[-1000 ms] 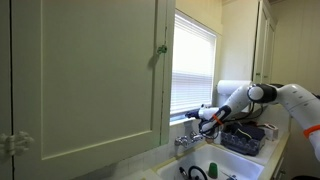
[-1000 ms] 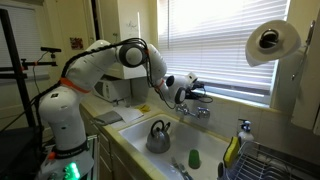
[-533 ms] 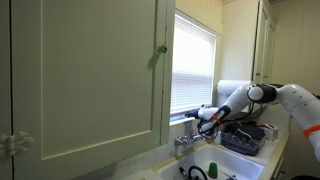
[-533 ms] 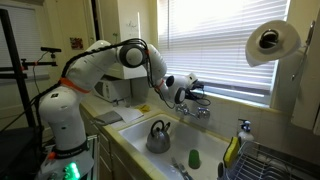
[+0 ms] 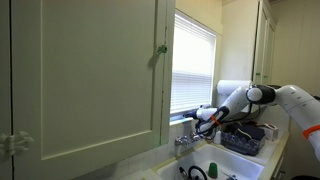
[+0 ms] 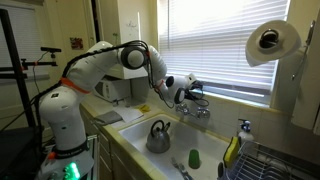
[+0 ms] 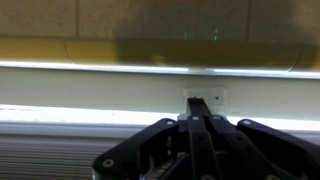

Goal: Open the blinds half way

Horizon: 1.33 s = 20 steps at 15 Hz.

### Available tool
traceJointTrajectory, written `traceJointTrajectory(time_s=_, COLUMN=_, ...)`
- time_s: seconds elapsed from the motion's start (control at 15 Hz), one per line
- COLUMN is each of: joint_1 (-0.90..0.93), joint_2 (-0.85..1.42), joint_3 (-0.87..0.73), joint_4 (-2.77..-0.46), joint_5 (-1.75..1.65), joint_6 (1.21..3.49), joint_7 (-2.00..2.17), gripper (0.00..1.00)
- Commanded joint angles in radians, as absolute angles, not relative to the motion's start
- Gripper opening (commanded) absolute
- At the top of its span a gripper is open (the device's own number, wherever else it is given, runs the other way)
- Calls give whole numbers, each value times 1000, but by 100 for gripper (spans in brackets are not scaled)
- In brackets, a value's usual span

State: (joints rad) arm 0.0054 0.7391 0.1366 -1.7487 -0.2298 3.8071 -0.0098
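The white slatted blinds (image 5: pixel 195 60) hang lowered over the window and glow with daylight; they also show in an exterior view (image 6: pixel 225 45). My gripper (image 5: pixel 203 117) is at the blinds' lower edge, just above the sill, as an exterior view (image 6: pixel 193 92) also shows. In the wrist view the dark fingers (image 7: pixel 200 108) are pressed together with no gap. Their tip is against a pale bright band (image 7: pixel 90 112) at the window's bottom, with slats (image 7: pixel 50 160) beside it. I cannot tell whether the tip touches the bottom rail.
A pale-green cabinet door (image 5: pixel 90 75) stands close beside the window. Below the gripper are a faucet (image 6: pixel 198 108) and a sink (image 6: pixel 130 135) holding a kettle (image 6: pixel 158 137). A dish rack (image 6: pixel 275 160) and a paper towel roll (image 6: pixel 272 42) are off to one side.
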Motion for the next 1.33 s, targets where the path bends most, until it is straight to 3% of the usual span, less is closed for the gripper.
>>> traceJointTrajectory(time_s=0.0, joint_1=25, joint_2=788, joint_3=125, joint_4=-1672, joint_5=-204, joint_6=3856, joint_7=0, gripper=0)
traceJointTrajectory(time_s=1.27, joint_1=45, joint_2=622, joint_3=125, joint_4=-1784, joint_5=-144, joint_6=3963, joint_7=24, gripper=0)
